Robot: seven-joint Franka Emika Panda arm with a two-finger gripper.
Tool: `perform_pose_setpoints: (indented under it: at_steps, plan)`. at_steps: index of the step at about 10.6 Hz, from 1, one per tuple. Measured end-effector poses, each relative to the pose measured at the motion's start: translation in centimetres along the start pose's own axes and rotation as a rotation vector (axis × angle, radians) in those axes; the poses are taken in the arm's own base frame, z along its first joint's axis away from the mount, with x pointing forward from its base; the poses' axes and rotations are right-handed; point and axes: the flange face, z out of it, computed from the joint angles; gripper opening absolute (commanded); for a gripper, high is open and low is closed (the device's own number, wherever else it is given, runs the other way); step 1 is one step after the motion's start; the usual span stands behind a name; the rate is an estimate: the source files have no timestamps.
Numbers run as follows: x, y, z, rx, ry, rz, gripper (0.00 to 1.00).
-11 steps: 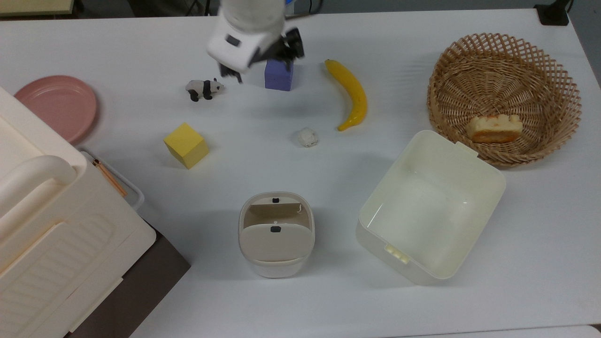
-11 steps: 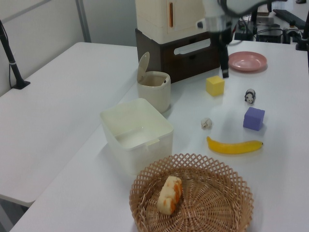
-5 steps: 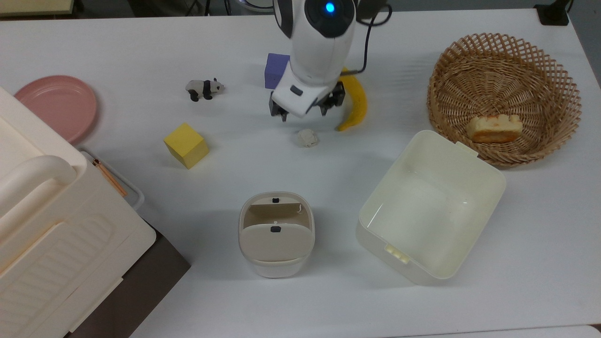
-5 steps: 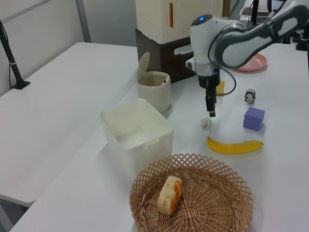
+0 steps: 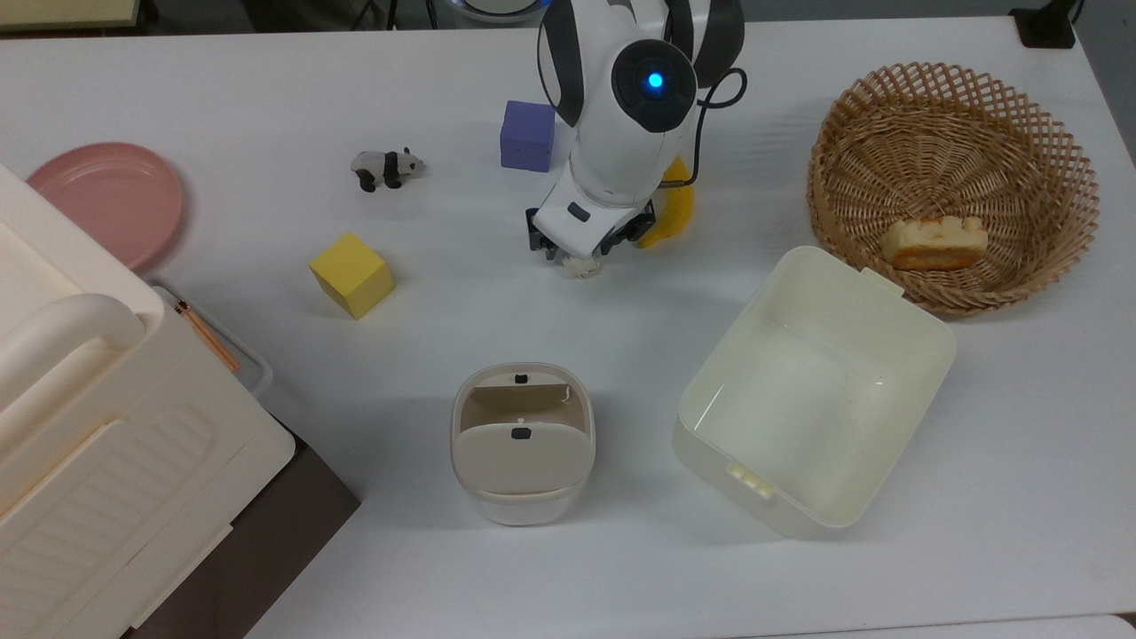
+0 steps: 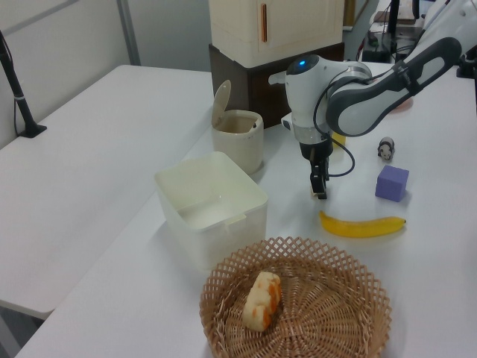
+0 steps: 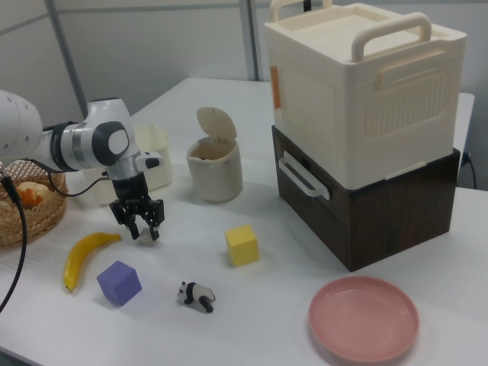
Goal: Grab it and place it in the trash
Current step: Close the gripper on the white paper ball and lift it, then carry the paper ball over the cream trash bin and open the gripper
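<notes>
Seen from the right view, going left to right: a banana (image 7: pixel 82 256) lies on the white counter (image 7: pixel 305 259), then the tool (image 7: pixel 139 226) hangs low from the white arm, then the small beige trash (image 7: pixel 214 168) stands farther back with its flap lid tipped up, and a yellow cube (image 7: pixel 242 245) sits nearer the front. The tool's two dark fingers (image 7: pixel 155 219) are spread wide and point straight down, holding nothing. The crumpled white wad (image 7: pixel 145 237) lies on the counter directly beneath them, sitting in the gap between the tips, so the coming move looks like a plain closing, not a reach to either side. In the top view the wad (image 5: pixel 583 266) peeks out just under the tool (image 5: pixel 581 251), while the trash (image 5: pixel 523 440) sits well apart, toward the top view's bottom edge and slightly to the top view's left.
</notes>
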Motion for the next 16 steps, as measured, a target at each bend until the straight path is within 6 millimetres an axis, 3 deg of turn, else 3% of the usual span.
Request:
perform_pose_setpoints:
  at_steps: [1,3,8,9,10,12,13,14,16]
  plan:
    - [0.1,0.0,0.0,0.000,0.001,0.003,0.24]
    - [0.4,0.0,-0.4,0.001,0.010,0.020,0.19]
    - [1.3,0.3,-2.7,0.001,0.059,0.029,0.17]
    - [1.6,0.9,-4.9,0.000,0.099,0.037,0.17]
    - [1.7,1.9,-8.4,0.003,0.163,0.051,0.18]
    - [1.4,5.4,-16.6,0.012,0.310,0.105,0.21]
    - [1.2,7.4,-18.9,0.002,0.354,0.130,0.23]
    - [1.5,8.9,-19.9,-0.009,0.404,0.148,0.24]
    - [3.6,10.2,-19.0,-0.030,0.522,0.222,0.45]
